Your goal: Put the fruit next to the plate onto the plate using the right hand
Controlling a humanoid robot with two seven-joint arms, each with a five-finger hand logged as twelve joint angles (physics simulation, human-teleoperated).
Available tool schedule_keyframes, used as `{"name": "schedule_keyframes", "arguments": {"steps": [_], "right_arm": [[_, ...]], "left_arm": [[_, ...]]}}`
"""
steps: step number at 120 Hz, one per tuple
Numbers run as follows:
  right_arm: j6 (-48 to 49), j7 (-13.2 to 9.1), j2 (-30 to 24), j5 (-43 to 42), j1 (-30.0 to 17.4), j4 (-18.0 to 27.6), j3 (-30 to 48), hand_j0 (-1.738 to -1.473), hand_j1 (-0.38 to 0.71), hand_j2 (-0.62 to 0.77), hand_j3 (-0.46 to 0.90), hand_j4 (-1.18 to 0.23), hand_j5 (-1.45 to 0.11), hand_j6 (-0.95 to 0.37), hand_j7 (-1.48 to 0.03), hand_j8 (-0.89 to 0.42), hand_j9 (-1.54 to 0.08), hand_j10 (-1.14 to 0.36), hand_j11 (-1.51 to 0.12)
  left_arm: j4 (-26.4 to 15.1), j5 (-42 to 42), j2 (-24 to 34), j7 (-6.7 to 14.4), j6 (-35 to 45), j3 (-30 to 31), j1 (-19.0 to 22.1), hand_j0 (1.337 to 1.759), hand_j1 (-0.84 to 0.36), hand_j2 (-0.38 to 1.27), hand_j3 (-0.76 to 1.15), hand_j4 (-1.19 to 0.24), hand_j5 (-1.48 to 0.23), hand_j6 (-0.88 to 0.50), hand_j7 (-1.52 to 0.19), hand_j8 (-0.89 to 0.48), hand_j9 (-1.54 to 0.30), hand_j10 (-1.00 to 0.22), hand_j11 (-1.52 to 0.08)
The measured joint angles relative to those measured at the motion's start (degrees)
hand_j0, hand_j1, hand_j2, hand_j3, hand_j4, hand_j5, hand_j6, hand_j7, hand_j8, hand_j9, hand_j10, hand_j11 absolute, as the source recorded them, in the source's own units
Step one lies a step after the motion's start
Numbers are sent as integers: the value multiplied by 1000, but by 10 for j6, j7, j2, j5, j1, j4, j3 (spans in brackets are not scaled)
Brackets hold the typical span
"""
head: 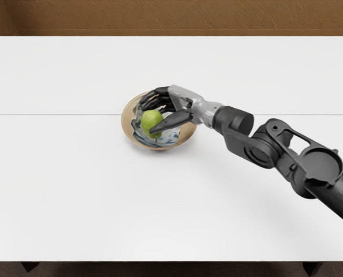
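Green pear (151, 120) is held in curled right hand (161, 113) over plate (131, 109); release judged next, fingers to be spread.

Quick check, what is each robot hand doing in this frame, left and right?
Right robot hand: closed on the green fruit, over the plate.
Left robot hand: not in view.

the right hand (168, 107) hides part of the plate (127, 124) and fruit (150, 120).

fruit (151, 120): 1 | plate (132, 140): 1 | right hand (163, 109): 1 | table (102, 208): 1
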Motion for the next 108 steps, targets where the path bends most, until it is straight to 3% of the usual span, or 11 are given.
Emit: {"name": "schedule_keyframes", "arguments": {"steps": [31, 62, 88, 108], "right_arm": [[-19, -1, 9, 1, 37, -19, -28, -1658, 230, 149, 0, -559, -726, -559, -726, -423, -718, -489, -723], [-21, -1, 11, 3, 46, -30, -35, -1658, 207, 80, 0, -517, -672, -517, -671, -432, -666, -487, -669], [-36, 0, 25, 5, 47, -58, -30, -1658, -80, 15, 0, -243, -316, -243, -316, -214, -314, -233, -315], [-37, 0, 23, 6, 47, -60, -30, -1658, -209, 4, 0, -125, -163, -126, -163, -112, -162, -121, -163]], "left_arm": [[0, 0, 0, 0, 0, 0, 0, 1658, 349, 0, 0, 0, 0, 0, 0, 0, 0, 0, 0], [0, 0, 0, 0, 0, 0, 0, 1658, 349, 0, 0, 0, 0, 0, 0, 0, 0, 0, 0], [0, 0, 0, 0, 0, 0, 0, 1658, 349, 0, 0, 0, 0, 0, 0, 0, 0, 0, 0], [0, 0, 0, 0, 0, 0, 0, 1658, 349, 0, 0, 0, 0, 0, 0, 0, 0, 0, 0]]}}
